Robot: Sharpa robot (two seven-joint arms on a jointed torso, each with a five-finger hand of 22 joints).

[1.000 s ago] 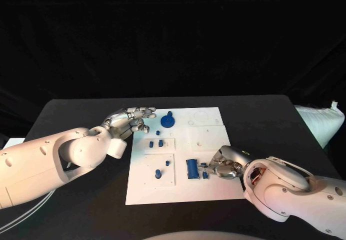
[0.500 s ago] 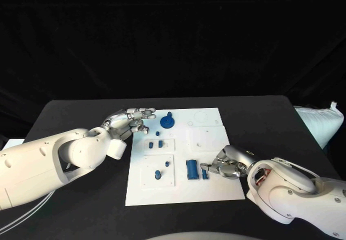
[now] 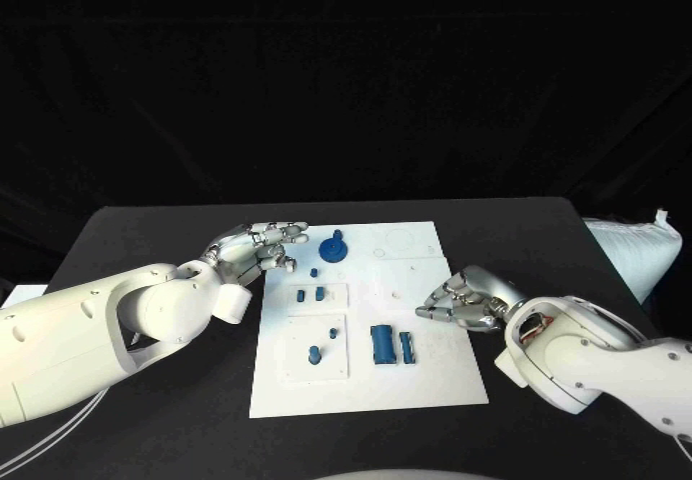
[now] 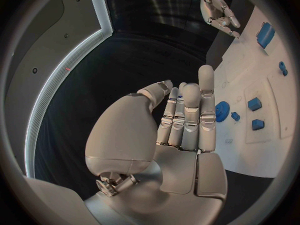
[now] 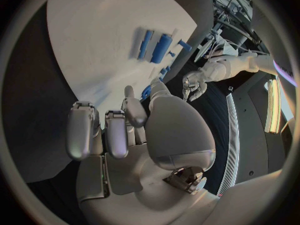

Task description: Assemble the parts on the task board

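The task board (image 3: 433, 385) lies flat on the black table (image 3: 144, 225), its long side running from near to far in the head view.

Nearest on the board, toward 6 o'clock of its centre, 2 blue bars lie side by side: a wide blue block (image 3: 382, 343) and, just beside it on the 3 o'clock side, a thin blue strip (image 3: 407, 346). At 9 o'clock of the block, a raised square panel carries an oval blue peg (image 3: 315, 353) and, farther back, a small blue stud (image 3: 333, 332).

The right hand (image 3: 464, 300) hovers over the board's right edge, at about 2 o'clock of the thin strip and apart from both bars. Its fingers are curled inward and nothing is seen between them; the right wrist view shows the fingers (image 5: 115, 130) bent with an empty palm.

Farther back, a smaller panel holds 2 short blue pegs (image 3: 309, 295) standing close together.

Farthest, at 11 o'clock of the board's centre, a blue gear-like disc (image 3: 335, 247) with a stem rests on the board. The left hand (image 3: 260, 250) sits at the board's left edge, at 9 o'clock of the disc, near it but not touching. The left wrist view shows its fingers (image 4: 190, 115) extended straight and held together, gripping nothing.
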